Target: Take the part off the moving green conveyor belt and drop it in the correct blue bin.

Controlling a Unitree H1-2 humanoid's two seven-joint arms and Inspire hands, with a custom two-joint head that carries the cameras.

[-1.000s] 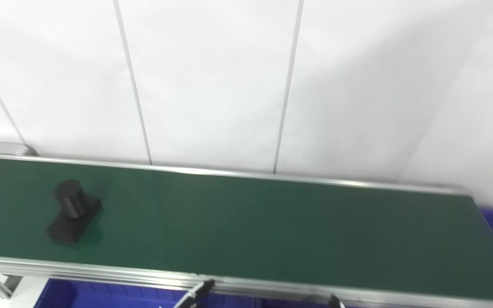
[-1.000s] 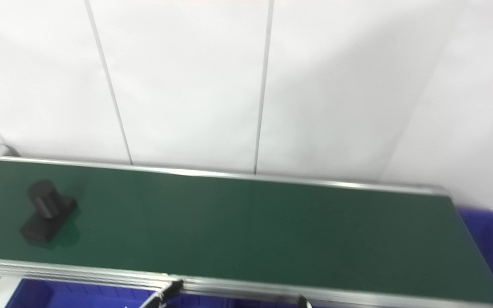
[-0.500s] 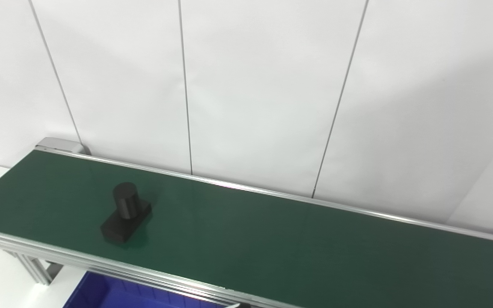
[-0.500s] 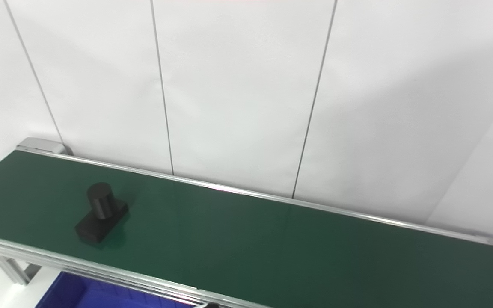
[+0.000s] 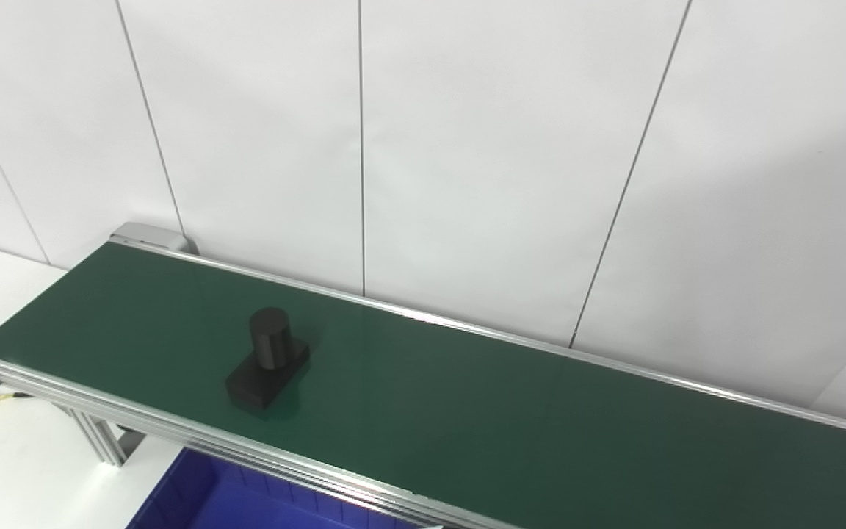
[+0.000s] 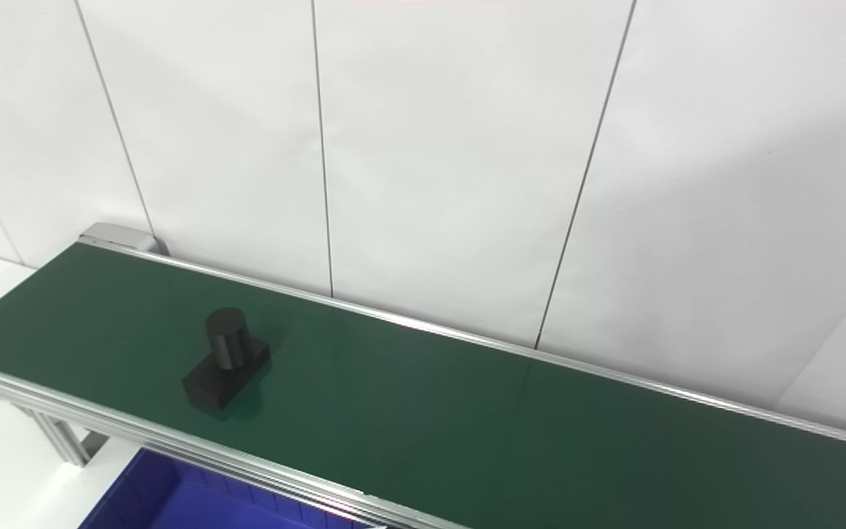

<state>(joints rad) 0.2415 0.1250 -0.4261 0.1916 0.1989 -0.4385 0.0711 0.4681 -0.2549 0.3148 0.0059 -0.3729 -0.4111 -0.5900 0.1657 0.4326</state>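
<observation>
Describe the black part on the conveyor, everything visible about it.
The black part is matte and dark, perhaps plastic: a flat rectangular base with an upright cylinder rising from its far end. It rests base-down on the green belt, toward the belt's left end, its long side angled across it. Nothing else touches it; no hand is in view.

Black part (image 5: 267, 361), upright cylinder on flat rectangular base, resting on green conveyor belt (image 5: 511, 419), blue bin (image 5: 203, 499) below near edge

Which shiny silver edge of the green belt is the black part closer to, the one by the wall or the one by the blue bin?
The black part sits closer to the front rail above the blue bin, not the wall-side rail.
</observation>
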